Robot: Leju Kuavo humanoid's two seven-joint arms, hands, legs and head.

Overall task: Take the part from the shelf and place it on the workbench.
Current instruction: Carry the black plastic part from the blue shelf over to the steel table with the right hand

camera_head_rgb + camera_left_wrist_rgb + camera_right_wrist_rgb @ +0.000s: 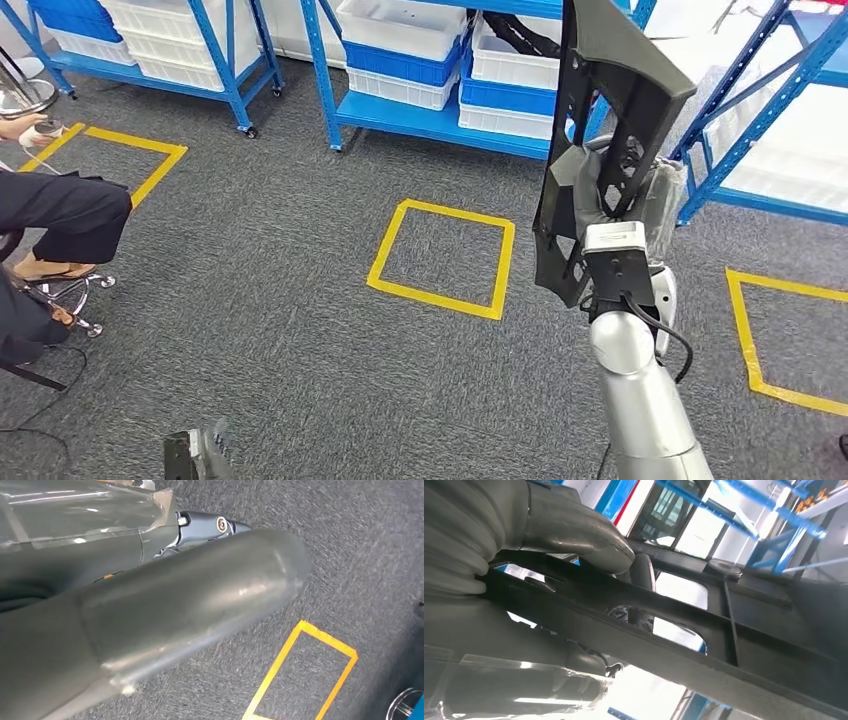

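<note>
1 part [600, 120] | R hand [610, 195] grips it upright | L hand [150, 605] prob. empty

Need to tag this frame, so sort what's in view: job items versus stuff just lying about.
Job:
black part, held upright
right hand, gripping the part
shelf

Lying about:
white and blue bins
yellow tape square on the carpet
seated person
left hand, holding nothing seen
</note>
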